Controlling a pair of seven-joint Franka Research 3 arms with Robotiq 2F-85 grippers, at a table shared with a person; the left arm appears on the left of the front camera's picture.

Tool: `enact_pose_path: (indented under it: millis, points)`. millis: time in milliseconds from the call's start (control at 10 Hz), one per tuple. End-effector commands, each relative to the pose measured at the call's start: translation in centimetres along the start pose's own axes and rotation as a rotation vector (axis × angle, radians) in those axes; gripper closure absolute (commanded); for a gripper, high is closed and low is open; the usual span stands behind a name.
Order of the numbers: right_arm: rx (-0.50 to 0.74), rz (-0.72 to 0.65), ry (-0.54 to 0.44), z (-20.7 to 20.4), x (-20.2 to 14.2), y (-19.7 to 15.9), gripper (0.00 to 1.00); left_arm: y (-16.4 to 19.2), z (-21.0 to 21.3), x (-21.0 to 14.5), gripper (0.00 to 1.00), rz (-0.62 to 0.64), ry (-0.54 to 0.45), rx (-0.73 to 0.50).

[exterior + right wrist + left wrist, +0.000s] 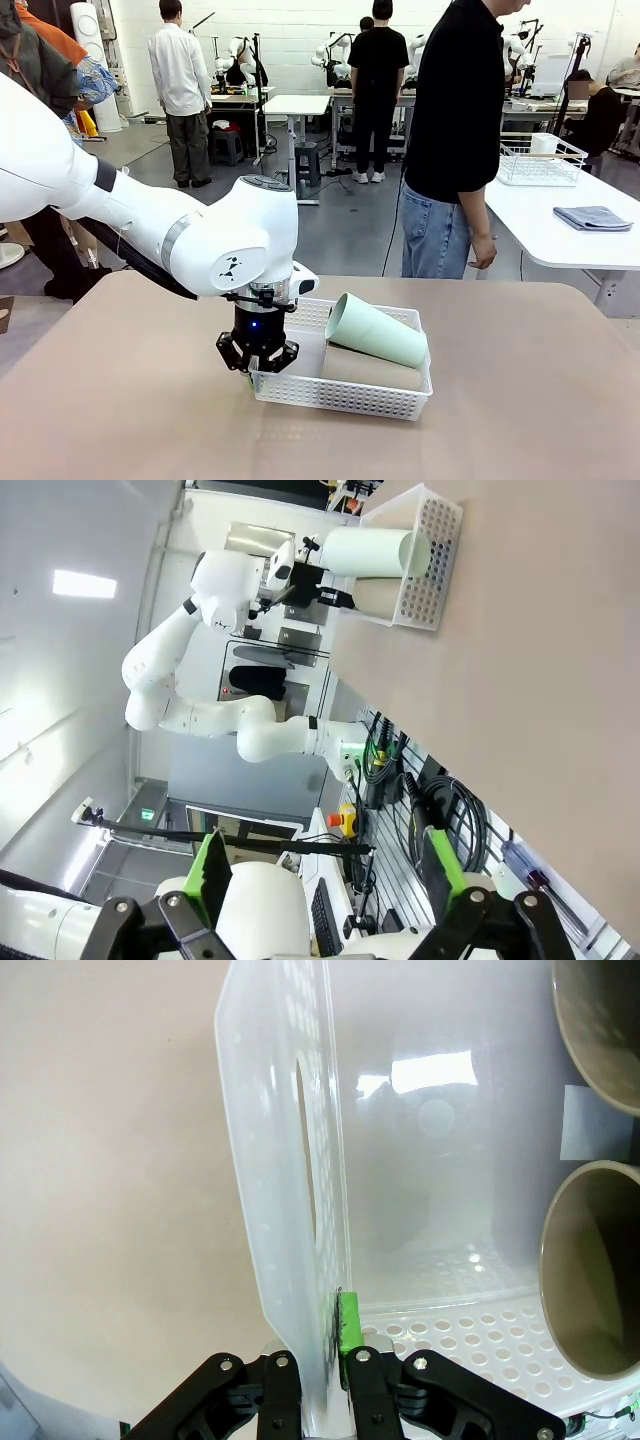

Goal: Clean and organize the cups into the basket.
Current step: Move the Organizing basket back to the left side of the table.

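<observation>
The left end effector [257,362] stands at lower centre of the front view, pointing down, clenched on the near-left wall of the white perforated basket [345,395]. In the left wrist view its green pad [347,1324] presses the inner face of that wall, the other finger on the outer face. The basket sits on the tan bench [520,400], right of the frame's centre. Both cups lie on their sides inside it: the mint green tumbler [376,329] rests tilted across the top of the beige-brown tumbler [370,368], its open mouth toward upper left. The right end effector [325,880], at the bottom of its wrist view, is released, its jaws spread wide on nothing. A person [455,140] stands behind the bench.
</observation>
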State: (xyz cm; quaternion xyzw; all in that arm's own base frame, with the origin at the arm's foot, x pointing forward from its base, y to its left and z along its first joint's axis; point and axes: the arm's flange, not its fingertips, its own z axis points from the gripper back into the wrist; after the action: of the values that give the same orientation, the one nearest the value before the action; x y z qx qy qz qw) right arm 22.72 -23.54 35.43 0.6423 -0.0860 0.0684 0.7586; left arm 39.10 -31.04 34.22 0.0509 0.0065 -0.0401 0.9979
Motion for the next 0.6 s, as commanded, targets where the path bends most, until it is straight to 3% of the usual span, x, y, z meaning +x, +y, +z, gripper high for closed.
enact_pose_path:
  millis: [0, 300, 400, 500]
  points:
    - [-0.010, -0.004, 0.007, -0.2, 0.3, -0.2, 0.00, 0.0, -0.2, -0.2, 1.00, 0.001, 0.005, 0.009]
    - [-0.010, -0.004, 0.007, -0.2, 0.3, -0.2, 0.00, 0.0, -0.2, -0.2, 1.00, 0.001, 0.005, 0.009]
    - [-0.010, -0.004, 0.007, -0.2, 0.3, -0.2, 0.00, 0.0, 0.0, 0.0, 0.94, 0.000, 0.000, 0.000]
    - [-0.010, -0.004, 0.007, -0.2, 0.3, -0.2, 0.00, 2.8, -0.3, 0.2, 0.94, -0.001, 0.042, -0.003]
